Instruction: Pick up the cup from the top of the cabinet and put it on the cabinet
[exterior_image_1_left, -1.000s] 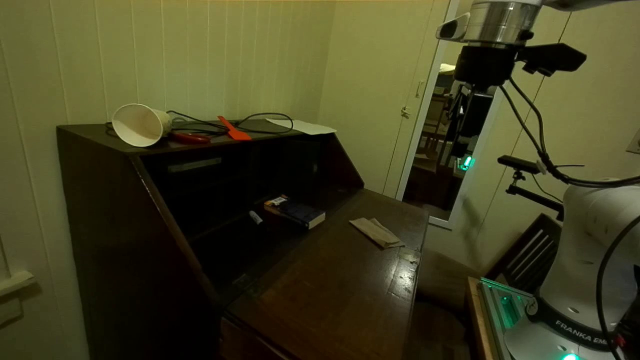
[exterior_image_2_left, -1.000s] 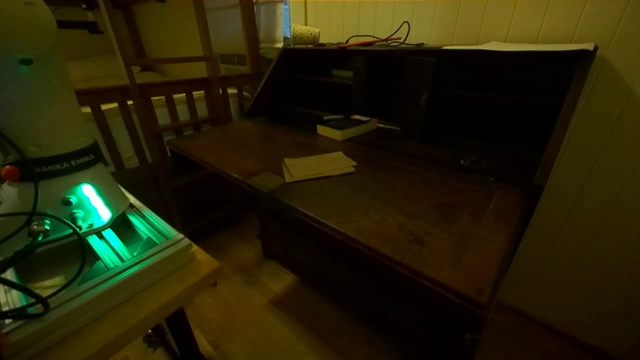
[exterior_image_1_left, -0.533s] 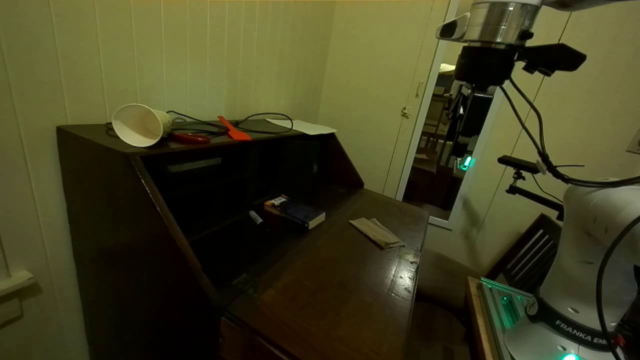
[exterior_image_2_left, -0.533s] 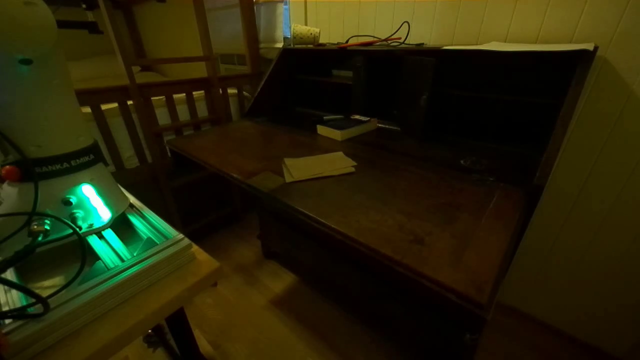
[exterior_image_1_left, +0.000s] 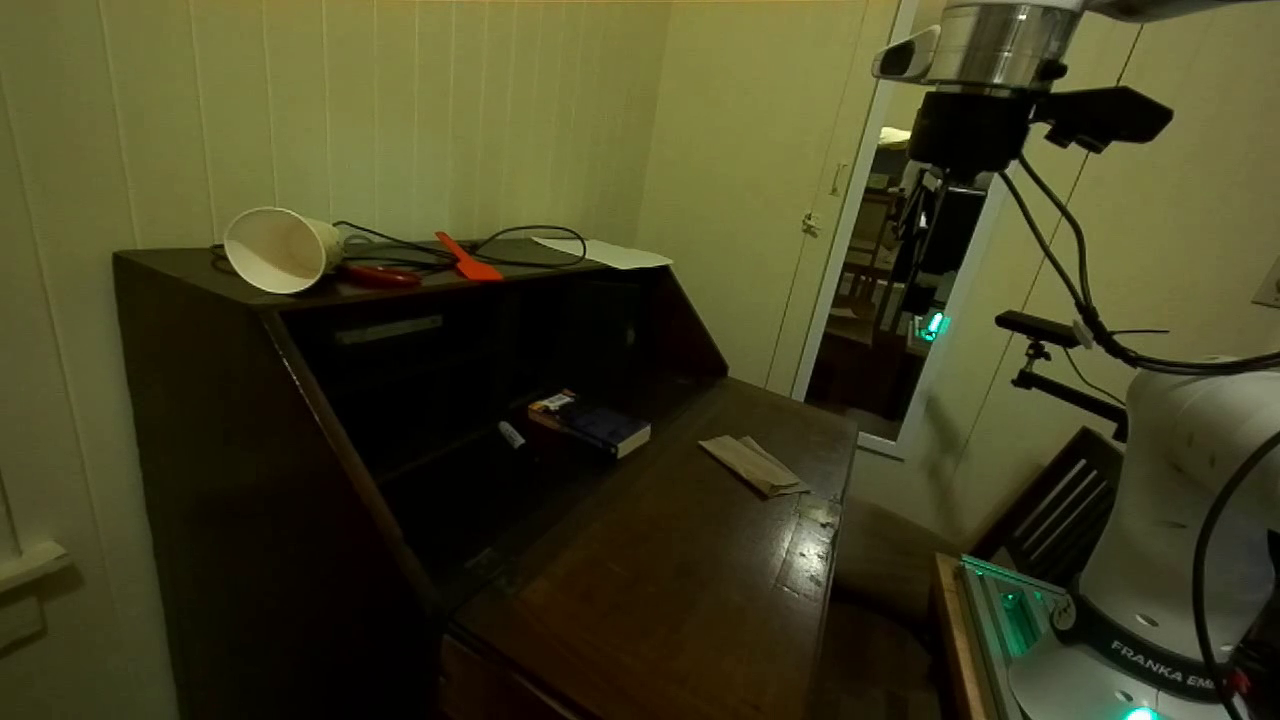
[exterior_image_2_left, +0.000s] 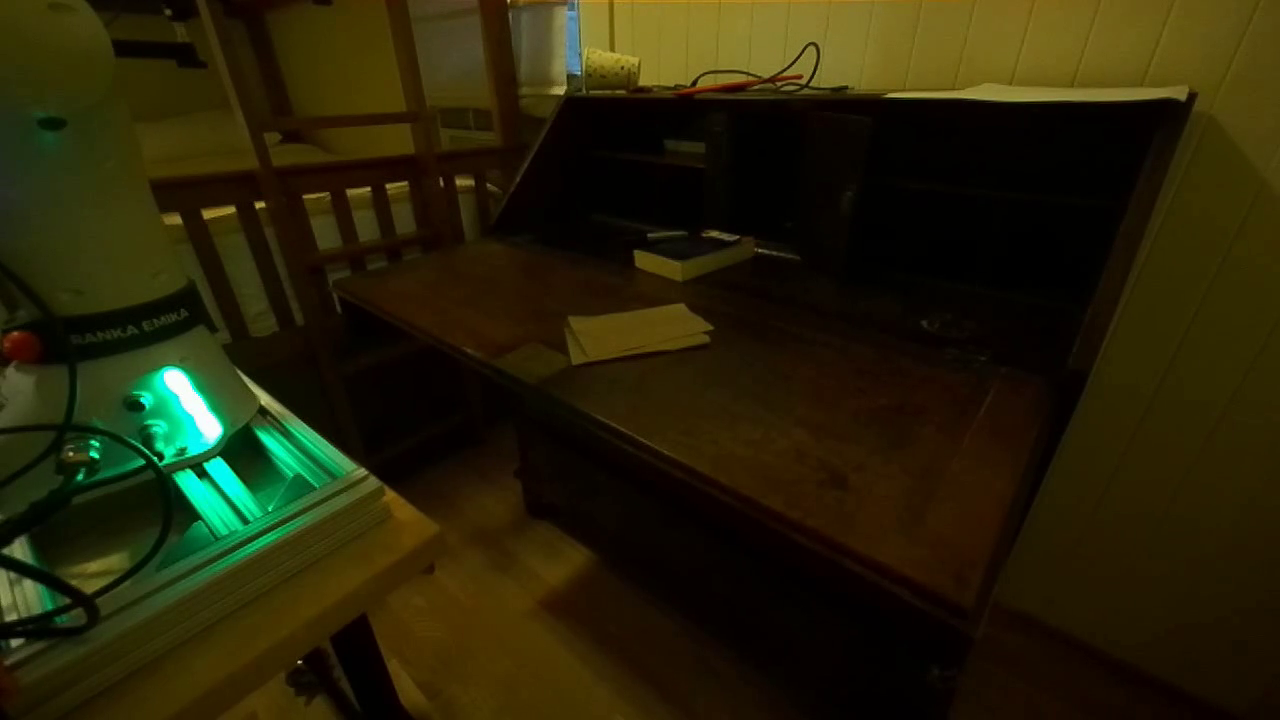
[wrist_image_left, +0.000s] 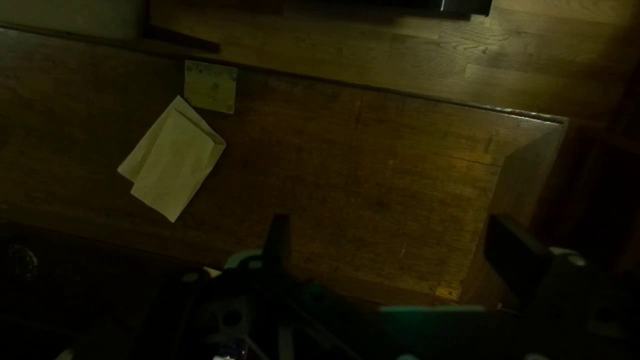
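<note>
The white cup (exterior_image_1_left: 282, 252) lies on its side on the flat top of the dark brown cabinet (exterior_image_1_left: 640, 590), near one end, with its wide rim facing out in an exterior view. The patterned side of the cup (exterior_image_2_left: 612, 70) shows in an exterior view, at the left end of the cabinet (exterior_image_2_left: 850, 450). My gripper (exterior_image_1_left: 930, 245) hangs high, fingers down, well away from the cup. In the wrist view my gripper (wrist_image_left: 387, 222) is open and empty, with its fingers wide apart above the fold-down leaf (wrist_image_left: 360, 170). The cup is out of the wrist view.
A red-orange tool (exterior_image_1_left: 468, 258), black cables (exterior_image_1_left: 540, 262) and white paper (exterior_image_1_left: 605, 253) lie on the cabinet top beside the cup. A book (exterior_image_1_left: 590, 424) and a marker (exterior_image_1_left: 511, 434) lie at the inner compartments. Folded brown paper (exterior_image_1_left: 755, 465) lies on the leaf.
</note>
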